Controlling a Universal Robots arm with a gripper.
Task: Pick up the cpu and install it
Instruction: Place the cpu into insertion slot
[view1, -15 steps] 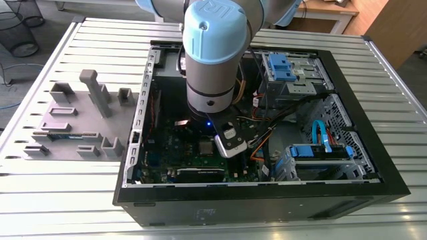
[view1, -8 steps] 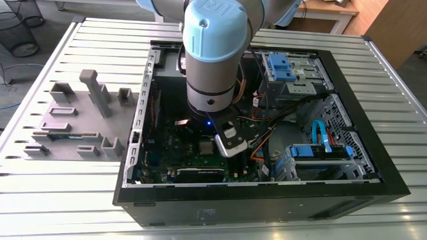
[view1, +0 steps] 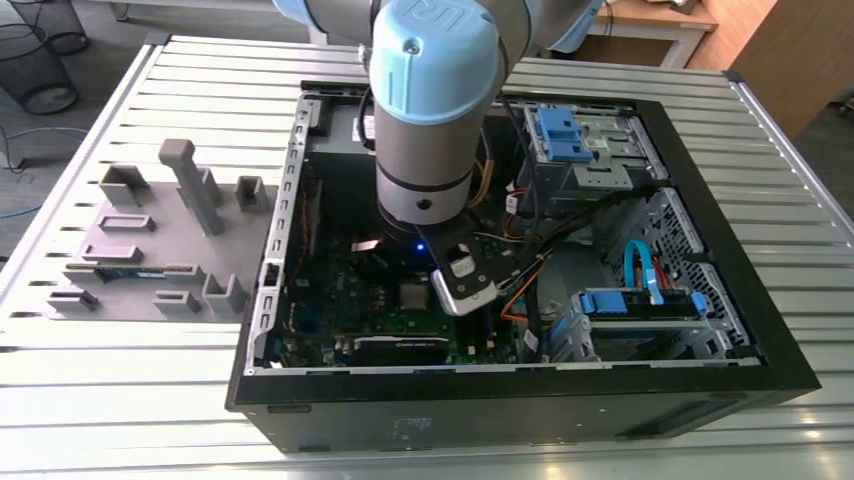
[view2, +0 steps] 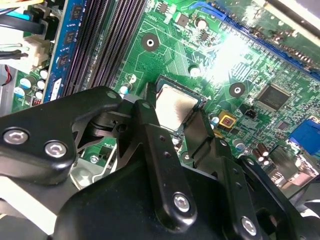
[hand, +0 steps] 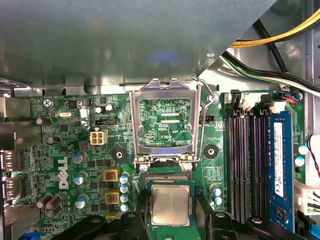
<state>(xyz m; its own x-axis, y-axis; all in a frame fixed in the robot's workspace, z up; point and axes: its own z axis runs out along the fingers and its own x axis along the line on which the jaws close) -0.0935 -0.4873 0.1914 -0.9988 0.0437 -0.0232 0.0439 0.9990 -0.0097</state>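
Note, nearest the lens in the second wrist view, the black metal gripper (view2: 172, 117), two fingers (view2: 150, 135) open around opposite edges of the cpu (view2: 176, 104), a small flat square chip with a dull silver top and a thin green rim. Read the grip as not yet a pinch: a small gap left between the fingers and the chip edges. Find the cpu at the socket position on the green printed motherboard (hand: 55, 145), level with the board. Cannot tell whether seated in the socket or just resting on it.

Locate the silver metal load plate (hand: 165, 86) swung open just beside the cpu, board traces showing through its square window. Locate the thin wire retention lever (hand: 202, 120) standing along one side of that plate. Identify long black memory slots (hand: 245, 165) beside the socket, then a blue memory module (hand: 280, 160) just beyond, all parallel. Trace yellow, black and white cables (hand: 280, 35) past the slots' far ends.

In the exterior view, follow the grey and pale blue robot arm (view1: 424, 100) straight down into the open black computer case (view1: 534, 405), set on a ribbed aluminium table (view1: 134, 400). Note blue plastic drive brackets (view1: 567, 135) and a blue flat cable (view1: 643, 270) toward the exterior view's right of the case interior. Note a grey moulded parts tray (view1: 147, 240) on the table, just beside the case wall on the exterior view's left.
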